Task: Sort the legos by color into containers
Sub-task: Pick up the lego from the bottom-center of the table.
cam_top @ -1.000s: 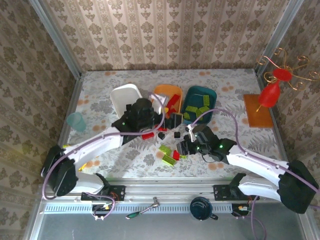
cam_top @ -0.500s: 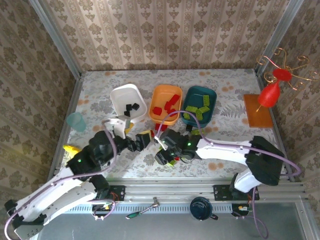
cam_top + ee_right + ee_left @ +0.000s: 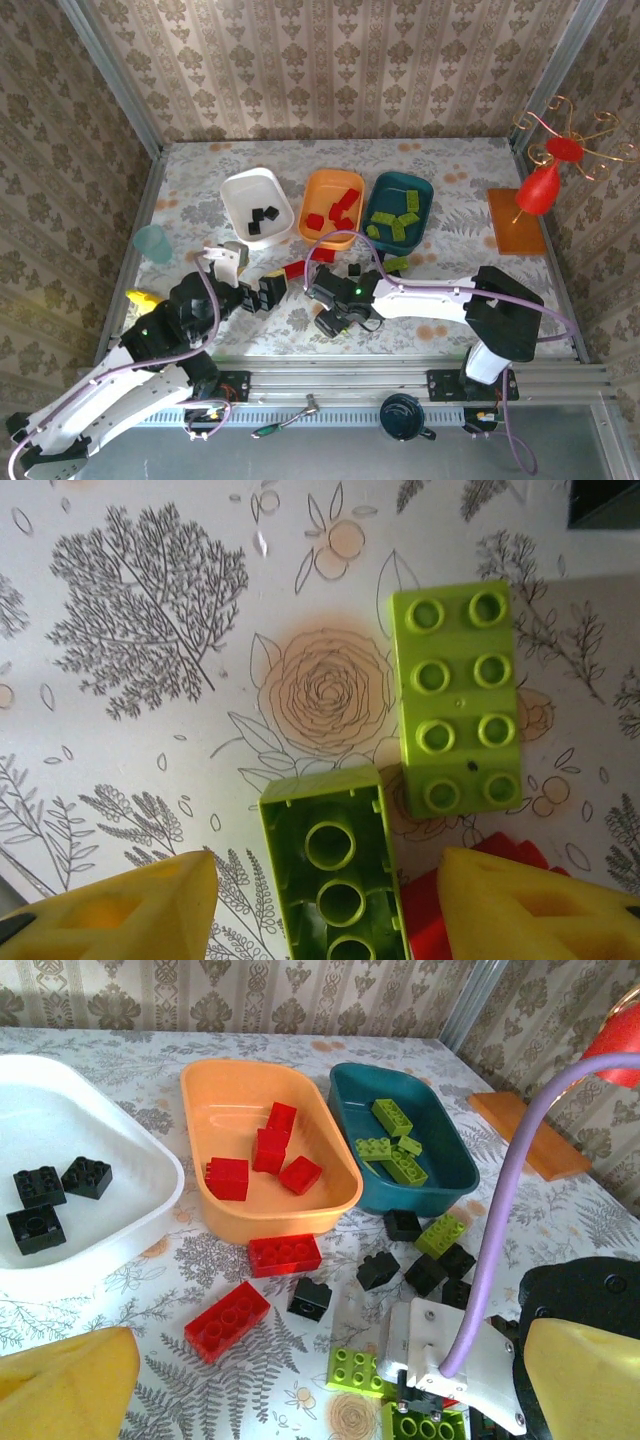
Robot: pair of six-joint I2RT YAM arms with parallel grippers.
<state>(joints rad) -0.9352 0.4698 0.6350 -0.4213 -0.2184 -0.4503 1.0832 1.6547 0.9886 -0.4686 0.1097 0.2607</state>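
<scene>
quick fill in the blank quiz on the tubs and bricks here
The white tub holds three ___ bricks.
The orange tub holds only ___ bricks.
The teal tub holds only ___ bricks.
The studs-up green brick in the right wrist view shows ___ studs.
Missing: black, red, green, eight.

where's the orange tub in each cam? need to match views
Top external: orange tub at centre back, the middle container in the row.
Left wrist: orange tub upper centre-left, with red bricks inside.
Right wrist: aimed straight down at lime-green bricks.
Shared landmark: teal tub just right of it in the top external and left wrist views.
</scene>
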